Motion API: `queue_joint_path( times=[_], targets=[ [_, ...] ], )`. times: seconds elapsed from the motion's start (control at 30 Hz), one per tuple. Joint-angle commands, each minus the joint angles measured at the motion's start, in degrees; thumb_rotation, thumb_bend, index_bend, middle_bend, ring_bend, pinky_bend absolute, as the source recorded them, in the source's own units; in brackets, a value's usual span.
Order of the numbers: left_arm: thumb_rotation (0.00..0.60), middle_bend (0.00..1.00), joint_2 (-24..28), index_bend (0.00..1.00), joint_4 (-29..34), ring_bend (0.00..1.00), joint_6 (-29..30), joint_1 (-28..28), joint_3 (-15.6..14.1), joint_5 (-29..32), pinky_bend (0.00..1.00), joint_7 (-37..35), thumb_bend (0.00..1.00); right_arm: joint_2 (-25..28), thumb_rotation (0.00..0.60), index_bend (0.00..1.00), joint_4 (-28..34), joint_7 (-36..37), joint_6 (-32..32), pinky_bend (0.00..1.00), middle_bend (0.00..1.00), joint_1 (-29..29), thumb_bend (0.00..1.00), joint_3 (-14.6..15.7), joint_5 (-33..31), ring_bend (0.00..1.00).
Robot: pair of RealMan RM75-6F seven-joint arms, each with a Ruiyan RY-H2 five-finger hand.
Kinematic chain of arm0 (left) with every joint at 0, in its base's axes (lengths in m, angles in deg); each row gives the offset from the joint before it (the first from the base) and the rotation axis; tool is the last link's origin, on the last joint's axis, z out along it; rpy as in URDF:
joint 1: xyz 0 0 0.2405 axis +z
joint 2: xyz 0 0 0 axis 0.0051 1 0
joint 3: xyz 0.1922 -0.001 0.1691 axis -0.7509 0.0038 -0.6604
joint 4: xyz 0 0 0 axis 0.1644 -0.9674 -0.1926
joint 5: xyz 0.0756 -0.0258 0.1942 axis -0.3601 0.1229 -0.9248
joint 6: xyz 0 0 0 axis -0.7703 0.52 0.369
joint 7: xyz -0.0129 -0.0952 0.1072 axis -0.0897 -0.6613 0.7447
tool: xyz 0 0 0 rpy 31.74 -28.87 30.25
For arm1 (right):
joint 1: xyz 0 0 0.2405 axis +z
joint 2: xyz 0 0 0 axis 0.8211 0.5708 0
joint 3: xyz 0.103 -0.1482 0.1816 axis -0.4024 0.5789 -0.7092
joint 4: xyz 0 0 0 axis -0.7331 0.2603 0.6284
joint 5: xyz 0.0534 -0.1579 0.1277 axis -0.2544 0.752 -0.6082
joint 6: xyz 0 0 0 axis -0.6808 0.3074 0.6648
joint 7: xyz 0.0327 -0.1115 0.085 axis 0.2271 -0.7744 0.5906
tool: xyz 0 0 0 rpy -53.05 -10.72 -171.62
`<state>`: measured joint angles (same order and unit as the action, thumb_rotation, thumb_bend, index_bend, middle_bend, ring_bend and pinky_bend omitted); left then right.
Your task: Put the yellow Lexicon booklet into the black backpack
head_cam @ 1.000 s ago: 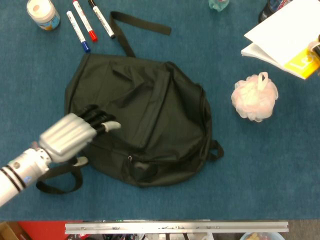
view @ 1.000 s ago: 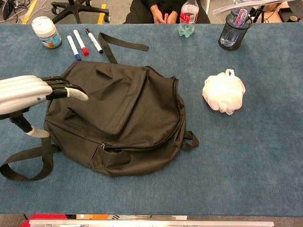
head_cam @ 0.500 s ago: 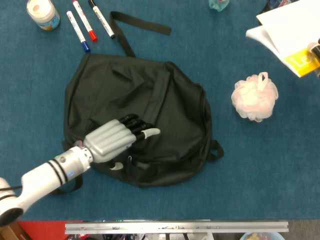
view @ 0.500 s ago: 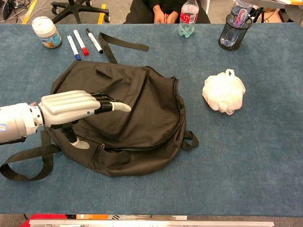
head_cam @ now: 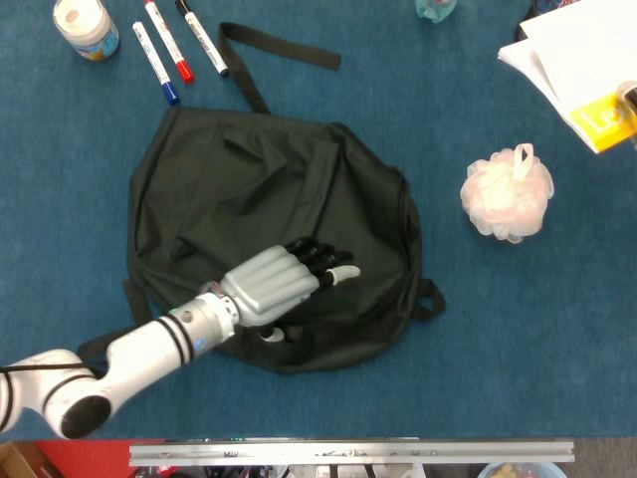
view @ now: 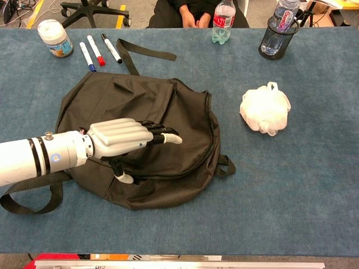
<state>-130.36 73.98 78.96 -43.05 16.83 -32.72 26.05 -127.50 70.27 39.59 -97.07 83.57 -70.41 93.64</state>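
Observation:
The black backpack (head_cam: 279, 189) lies flat on the blue table, zipper opening along its right and lower side, and also shows in the chest view (view: 140, 101). My left hand (head_cam: 284, 279) reaches over its lower middle, fingers stretched out and holding nothing, thumb hanging down by the zipper; the chest view shows the same hand (view: 126, 137). The yellow Lexicon booklet (head_cam: 582, 60), white pages with a yellow corner, hovers at the top right edge of the head view. Only a small bit of my right hand (head_cam: 629, 97) shows at the frame edge, gripping the booklet's yellow corner.
A pink-white mesh puff (head_cam: 507, 193) sits right of the backpack. Three markers (head_cam: 169, 50) and a white jar (head_cam: 86, 25) lie at the back left. A water bottle (view: 222, 21) and a dark cup (view: 277, 36) stand at the back edge.
My left hand has swept rightward from the backpack's left side to its lower middle. The booklet has shifted slightly up and to the right.

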Motion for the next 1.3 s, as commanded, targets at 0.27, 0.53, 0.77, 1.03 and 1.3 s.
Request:
queue_joint_path(
  times=[0.27,0.53,0.77,1.03,1.3],
  targets=[
    [0.600,0.00,-7.53,0.00,-0.48,0.00,3.17,-3.67,0.61,12.26,0.08,10.93,0.10,0.10,0.600,0.83,-0.32,0.66,-0.43,0.43,0.77,-0.92,0.30,0.01,-0.07,0.55],
    [0.600,0.00,-10.31,0.00,-0.16,0.00,5.82,-6.72,0.27,19.33,0.08,16.59,0.10,-0.17,0.600,0.83,-1.37,2.13,-0.87,0.43,0.77,-1.63,0.30,-0.25,-0.50,0.55],
    [0.600,0.00,-13.21,0.00,-0.20,0.00,8.87,-8.00,-0.12,23.30,0.08,18.59,0.10,0.19,0.600,0.83,-1.57,2.71,-1.24,0.43,0.77,-2.10,0.30,-0.31,-0.51,0.55],
    [0.600,0.00,-17.91,0.00,-2.53,0.00,14.24,-7.37,-0.63,24.19,0.08,19.31,0.10,0.77,0.600,0.84,-0.71,2.56,-1.92,0.43,0.77,-2.93,0.30,-0.38,-0.54,0.56],
    [0.600,0.00,-21.11,0.00,-6.29,0.00,18.34,-5.48,-1.32,22.27,0.08,18.89,0.10,1.40,0.600,0.85,0.47,2.11,-2.22,0.43,0.77,-3.34,0.30,-0.61,-0.45,0.56]
  ],
)
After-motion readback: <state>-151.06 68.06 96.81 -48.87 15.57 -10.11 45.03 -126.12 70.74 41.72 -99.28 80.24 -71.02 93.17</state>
